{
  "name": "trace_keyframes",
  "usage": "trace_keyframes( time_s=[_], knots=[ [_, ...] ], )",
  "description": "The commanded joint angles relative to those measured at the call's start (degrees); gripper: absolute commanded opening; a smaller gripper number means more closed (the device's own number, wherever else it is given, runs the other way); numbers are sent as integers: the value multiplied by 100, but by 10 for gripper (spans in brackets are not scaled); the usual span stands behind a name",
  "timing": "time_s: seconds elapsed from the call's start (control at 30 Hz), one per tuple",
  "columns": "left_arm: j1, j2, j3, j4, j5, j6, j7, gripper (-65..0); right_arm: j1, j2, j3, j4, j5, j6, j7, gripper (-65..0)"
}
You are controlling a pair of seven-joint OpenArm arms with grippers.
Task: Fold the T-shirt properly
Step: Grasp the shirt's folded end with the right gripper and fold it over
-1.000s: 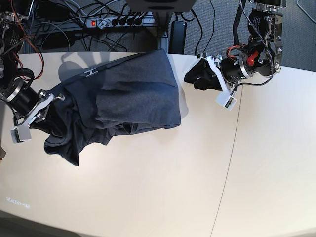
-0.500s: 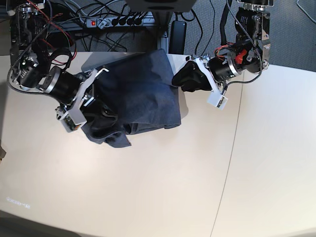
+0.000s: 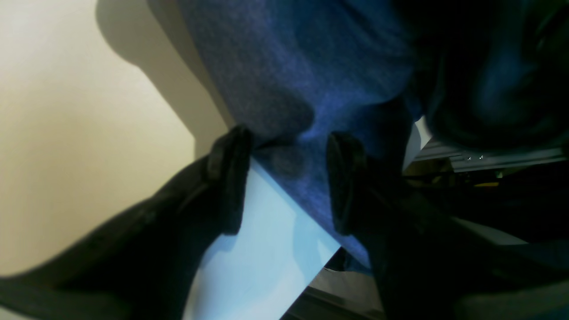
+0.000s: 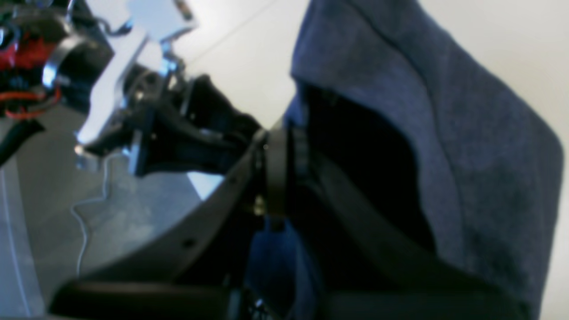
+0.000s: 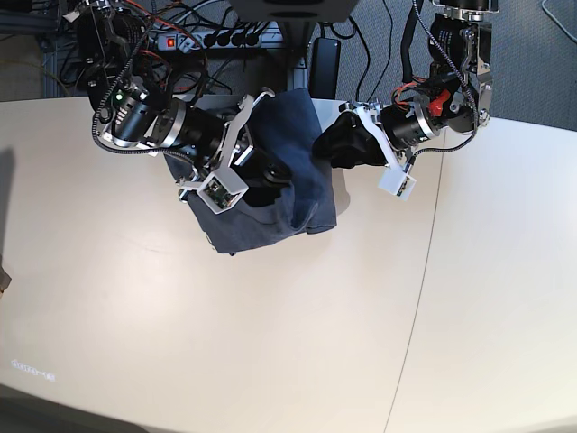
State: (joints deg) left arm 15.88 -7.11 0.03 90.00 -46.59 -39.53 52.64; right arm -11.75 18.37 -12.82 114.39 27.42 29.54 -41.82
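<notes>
The slate-blue T-shirt lies bunched at the back middle of the table. My right gripper is shut on a fold of it and holds that cloth up over the rest of the shirt. In the right wrist view the shut fingers pinch cloth, and the lifted T-shirt drapes to the right. My left gripper stands open at the shirt's right edge. In the left wrist view the T-shirt has its edge lying between the spread black fingers, which are not closed on it.
The beige table has a seam running down its right part. Behind its back edge are a power strip and tangled cables. The two arms are close together over the shirt.
My right gripper has swept from the table's left edge to the right, dragging the shirt's left part over its right part. The left gripper has shifted slightly left to the shirt's edge.
</notes>
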Motion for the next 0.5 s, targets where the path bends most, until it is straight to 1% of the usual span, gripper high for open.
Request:
trace_keyframes(
  time_s=[0.0,0.13,0.27,0.47],
  knots=[
    [15,-20,7,4,249,-47,195,-337,48,9,-61,52,20,236,214,-650],
    [15,-20,7,4,229,-47,195,-337,48,-90,-238,11,-345,236,302,-650],
    [15,-20,7,4,140,-47,201,-337,61,-181,-258,-46,-697,234,474,-650],
    [15,-22,4,4,-120,-47,227,-337,79,-341,-260,-409,-708,236,544,-650]
  ],
)
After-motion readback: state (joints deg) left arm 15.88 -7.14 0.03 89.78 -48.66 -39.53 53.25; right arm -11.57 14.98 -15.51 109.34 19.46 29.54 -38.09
